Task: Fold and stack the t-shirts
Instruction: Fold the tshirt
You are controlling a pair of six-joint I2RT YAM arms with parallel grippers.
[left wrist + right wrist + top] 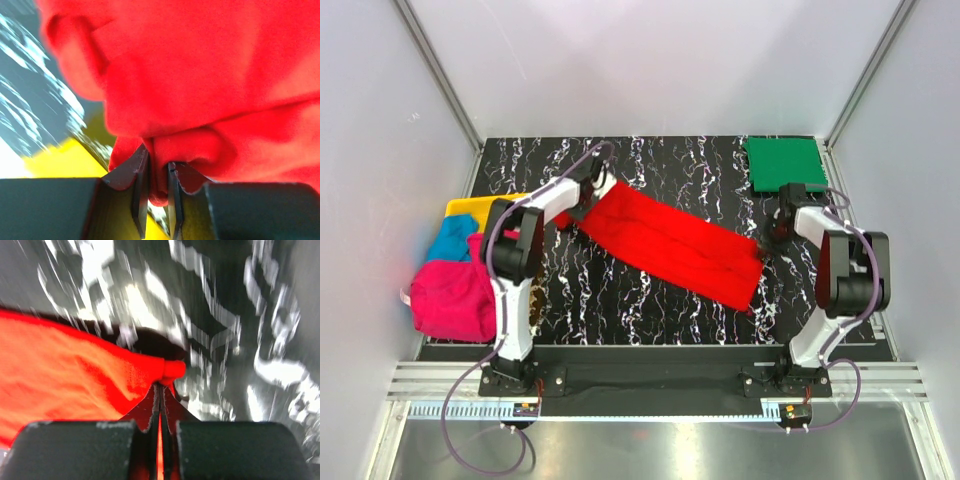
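The red t-shirt (670, 245) lies stretched in a long band across the middle of the black marbled table. My left gripper (588, 203) is shut on its far left end, with red cloth (200, 90) bunched between the jaws. My right gripper (772, 240) is shut on its right end, pinching a red corner (172, 371). The dark green t-shirt (784, 163) lies folded flat at the back right. The magenta pink t-shirt (453, 297) and the turquoise blue t-shirt (450, 240) lie crumpled at the left edge.
A yellow tray (470, 208) sits at the left under the blue and pink shirts; its yellow also shows in the left wrist view (60, 160). White walls enclose the table on the left, back and right.
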